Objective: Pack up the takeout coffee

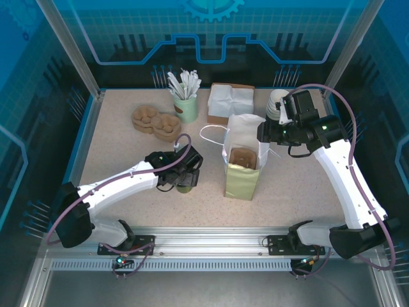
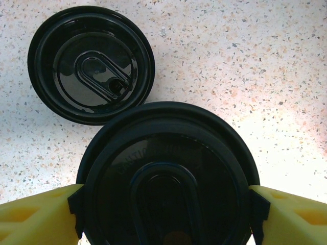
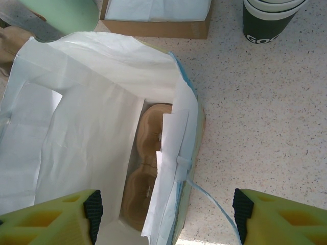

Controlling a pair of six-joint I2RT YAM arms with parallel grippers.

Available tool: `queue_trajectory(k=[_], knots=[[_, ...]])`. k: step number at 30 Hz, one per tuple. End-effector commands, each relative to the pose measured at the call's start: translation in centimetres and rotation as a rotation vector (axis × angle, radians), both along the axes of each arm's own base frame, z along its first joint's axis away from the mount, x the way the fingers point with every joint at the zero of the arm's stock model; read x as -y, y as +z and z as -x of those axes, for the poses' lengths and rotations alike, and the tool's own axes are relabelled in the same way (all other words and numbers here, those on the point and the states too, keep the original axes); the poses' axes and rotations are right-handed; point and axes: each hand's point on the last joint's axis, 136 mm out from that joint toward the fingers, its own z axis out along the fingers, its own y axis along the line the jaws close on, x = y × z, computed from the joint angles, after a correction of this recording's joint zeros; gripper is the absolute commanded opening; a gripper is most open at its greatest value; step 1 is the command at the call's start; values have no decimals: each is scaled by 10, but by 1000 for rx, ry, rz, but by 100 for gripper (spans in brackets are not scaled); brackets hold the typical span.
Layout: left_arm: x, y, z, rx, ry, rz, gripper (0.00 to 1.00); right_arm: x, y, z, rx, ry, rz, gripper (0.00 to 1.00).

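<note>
My table, and what sits on it

The speckled table (image 1: 132, 207) carries a paper bag (image 1: 243, 176) standing upright near the middle, its mouth open. Along the back edge, from my left, lie brown pulp cup trays (image 1: 155, 120), then a pale green cup (image 1: 186, 109) full of white sticks, a cardboard box of white napkins (image 1: 231, 102), and a stack of dark cups (image 3: 268, 20) at the back right. Nearer to me on the left, a loose black lid (image 2: 91, 64) lies flat on the bare top, just beside the takeout coffee (image 2: 168, 178); I cannot tell whether that cup's base rests on the table.
</note>
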Motion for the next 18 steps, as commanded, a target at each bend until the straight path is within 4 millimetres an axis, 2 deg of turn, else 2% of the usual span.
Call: queue_trajectory(k=[1, 14, 18], knots=[[-1, -5, 2, -28, 16, -20, 80, 0, 5, 5, 6, 21, -4, 71], [-4, -16, 20, -94, 0, -60, 79, 4, 10, 5, 13, 26, 8, 71], [-6, -22, 24, -119, -1, -70, 76, 7, 10, 4, 16, 27, 15, 71]])
